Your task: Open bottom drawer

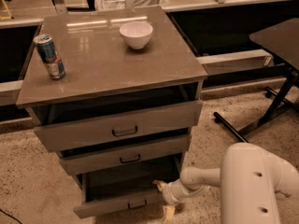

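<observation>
Weight should not trouble you here: the bottom drawer (117,203) looks like a shallow wooden box with a slim front, rigid and light, and its dark inside shows nothing lying in it. It sits at the foot of the cabinet, at 6 o'clock from the middle drawer (126,154), and already stands partway out, further forward than the two fronts above it. Expect it to slide stiffly rather than flex, so pull straight along the runners; a sideways drag from one corner could skew it and make it bind. The sound place to take hold is the small black handle (137,203) at the centre of the front, or failing that the top edge of the front panel. Your gripper (163,199) is at the drawer's right end, at 3 o'clock from that handle and close to it. The jaws stand spread apart, one pale tip up behind the front panel's top edge and the other down in front of it near the floor, so they bracket the corner; I cannot tell whether they press on the wood. The arm (201,177) reaches in slanting steeply down from 3 o'clock, wrist pointing left toward the cabinet. Up on the worktop (103,59) a can (49,56) and a white bowl (136,34) stand loose, so avoid jolting the cabinet.
</observation>
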Controlling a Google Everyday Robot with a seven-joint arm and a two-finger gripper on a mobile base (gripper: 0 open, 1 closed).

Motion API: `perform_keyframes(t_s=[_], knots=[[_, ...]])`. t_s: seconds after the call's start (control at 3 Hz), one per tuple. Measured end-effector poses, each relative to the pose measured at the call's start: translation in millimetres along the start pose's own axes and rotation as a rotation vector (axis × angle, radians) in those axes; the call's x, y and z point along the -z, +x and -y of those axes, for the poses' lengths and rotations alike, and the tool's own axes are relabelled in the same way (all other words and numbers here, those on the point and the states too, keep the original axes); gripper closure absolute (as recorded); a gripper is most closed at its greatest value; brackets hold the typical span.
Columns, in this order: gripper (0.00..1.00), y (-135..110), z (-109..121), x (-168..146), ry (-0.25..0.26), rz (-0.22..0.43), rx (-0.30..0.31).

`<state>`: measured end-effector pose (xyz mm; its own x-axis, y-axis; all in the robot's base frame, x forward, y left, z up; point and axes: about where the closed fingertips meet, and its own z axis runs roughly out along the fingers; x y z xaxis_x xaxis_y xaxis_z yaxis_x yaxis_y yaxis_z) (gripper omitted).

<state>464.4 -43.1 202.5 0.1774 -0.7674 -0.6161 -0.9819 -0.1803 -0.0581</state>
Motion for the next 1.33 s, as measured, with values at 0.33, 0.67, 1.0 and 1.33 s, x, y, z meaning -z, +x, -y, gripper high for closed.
perform_keyframes(t_s=[0.33, 0.67, 1.0, 1.33], knots=[[0.17, 13.0, 5.7, -16.2, -0.018, -0.015, -0.025], [0.41, 16.2, 0.4, -17.2, -0.033, -0.043, -0.006], [0.64, 18.8, -8.5, -12.5, -0.046, -0.065, 0.009], [0.89, 15.2, -8.4, -7.7, -0.047, -0.065, 0.009]])
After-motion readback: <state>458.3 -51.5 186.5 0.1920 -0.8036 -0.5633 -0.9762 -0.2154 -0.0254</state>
